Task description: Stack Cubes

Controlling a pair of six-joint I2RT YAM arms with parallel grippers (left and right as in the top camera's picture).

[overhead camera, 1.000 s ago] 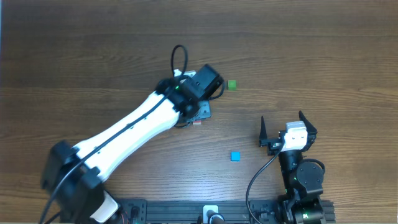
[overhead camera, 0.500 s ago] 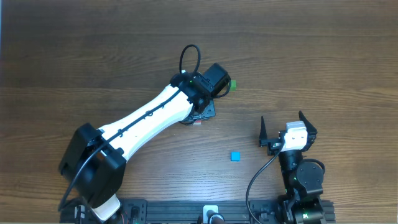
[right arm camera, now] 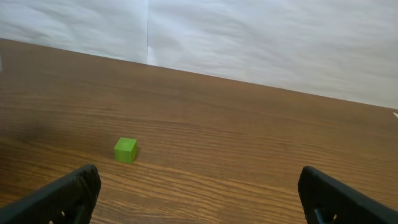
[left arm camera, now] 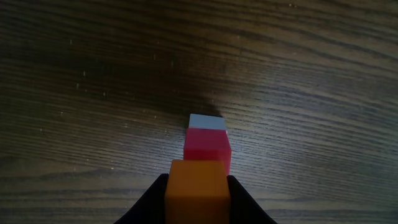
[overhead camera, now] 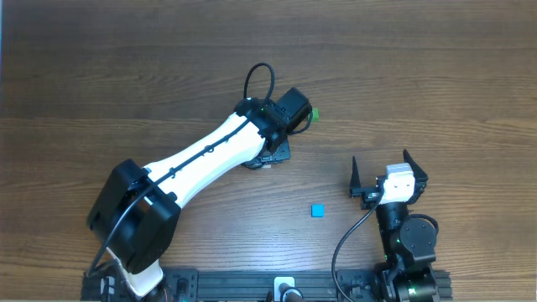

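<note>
An orange cube [left arm camera: 196,186] is gripped in the left tool [left arm camera: 198,202], close to a red cube [left arm camera: 208,149] stacked on a grey cube on the wooden surface [left arm camera: 93,74]; a green cube [right arm camera: 125,150] (half hidden by the left arm from above) lies near; a blue cube [overhead camera: 317,210] lies well apart; the right tool [right arm camera: 199,199] is held wide open.

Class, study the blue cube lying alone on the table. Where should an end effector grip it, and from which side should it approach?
Grip the blue cube on two opposite side faces, coming straight down from above. It sits flat on the table with bare wood all round, so either pair of sides is free. The open right end effector stands nearest.
</note>
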